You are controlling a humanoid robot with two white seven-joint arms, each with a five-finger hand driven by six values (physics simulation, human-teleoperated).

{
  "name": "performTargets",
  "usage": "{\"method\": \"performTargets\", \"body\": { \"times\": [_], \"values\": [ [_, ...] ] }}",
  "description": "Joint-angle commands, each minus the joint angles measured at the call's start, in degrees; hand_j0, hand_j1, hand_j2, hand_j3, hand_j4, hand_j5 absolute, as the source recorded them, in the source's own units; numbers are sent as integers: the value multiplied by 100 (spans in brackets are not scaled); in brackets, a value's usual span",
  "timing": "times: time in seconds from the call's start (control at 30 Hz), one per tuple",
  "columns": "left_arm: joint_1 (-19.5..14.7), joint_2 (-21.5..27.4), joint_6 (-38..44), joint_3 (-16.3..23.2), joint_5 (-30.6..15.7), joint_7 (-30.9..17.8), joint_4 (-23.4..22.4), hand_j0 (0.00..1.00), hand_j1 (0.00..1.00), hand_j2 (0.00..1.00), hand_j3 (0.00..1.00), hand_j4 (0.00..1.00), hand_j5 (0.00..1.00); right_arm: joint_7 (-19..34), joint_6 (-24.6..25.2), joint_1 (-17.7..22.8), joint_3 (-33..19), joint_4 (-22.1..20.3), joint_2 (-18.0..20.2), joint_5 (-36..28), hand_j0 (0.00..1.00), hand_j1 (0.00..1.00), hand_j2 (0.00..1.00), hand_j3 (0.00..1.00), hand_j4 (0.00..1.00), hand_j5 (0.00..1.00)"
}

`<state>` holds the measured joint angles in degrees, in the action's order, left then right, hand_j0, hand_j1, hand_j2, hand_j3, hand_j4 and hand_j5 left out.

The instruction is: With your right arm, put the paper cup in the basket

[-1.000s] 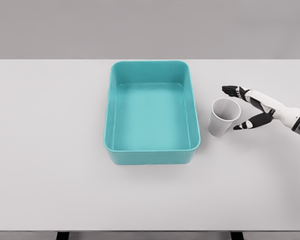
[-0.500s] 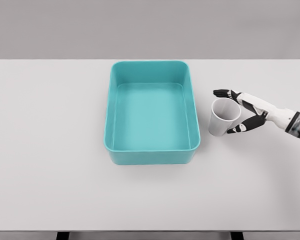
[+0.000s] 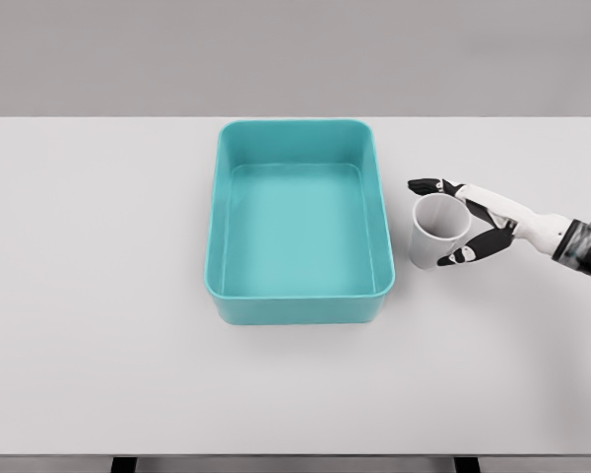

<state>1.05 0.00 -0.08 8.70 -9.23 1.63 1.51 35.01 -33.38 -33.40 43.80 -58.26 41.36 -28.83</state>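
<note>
A white paper cup (image 3: 430, 242) stands on the white table just right of the teal basket (image 3: 297, 306), leaning slightly, its mouth facing up and right. My right hand (image 3: 441, 223) reaches in from the right edge and straddles the cup. Its fingers (image 3: 428, 184) stretch along the far side of the rim and the thumb lies against the near side. The fingers are still straight and spread, not curled around the cup. The basket is a rectangular tub with nothing inside. My left arm is out of view.
The table (image 3: 98, 296) stretches wide to the left of and in front of the basket. A narrow gap separates the cup from the basket's right wall (image 3: 385, 227).
My right hand has slid left, from beside the cup to around it, fingers now behind the rim and thumb in front. The cup has barely shifted.
</note>
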Motion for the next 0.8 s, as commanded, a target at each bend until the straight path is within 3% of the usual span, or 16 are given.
{"method": "performTargets", "body": {
  "times": [0.0, 0.1, 0.23, 0.67, 0.77],
  "values": [
    [0, 0, -1, 0, 0, -5, -1, 100, 100, 100, 100, 100, 100, -1, 33, 0, -12, -27, 12, -44, 96, 96, 96, 96, 96, 96],
    [0, 0, -1, 0, 0, -5, -1, 100, 100, 100, 100, 100, 100, -1, 42, 0, -73, -27, 12, -53, 75, 75, 75, 75, 75, 75],
    [0, 0, -1, 0, 0, -5, -1, 100, 100, 100, 100, 100, 100, -1, 42, 0, -117, -18, 12, -53, 63, 63, 63, 63, 63, 63],
    [0, 0, -1, 0, 0, -5, -1, 100, 100, 100, 100, 100, 100, -1, -20, 0, -1092, -150, -58, -53, 63, 63, 63, 63, 63, 63],
    [0, 0, -1, 0, 0, 4, -1, 100, 100, 100, 100, 100, 100, -1, -37, 0, -1250, -484, -76, -35, 64, 64, 64, 64, 64, 64]
  ]
}}
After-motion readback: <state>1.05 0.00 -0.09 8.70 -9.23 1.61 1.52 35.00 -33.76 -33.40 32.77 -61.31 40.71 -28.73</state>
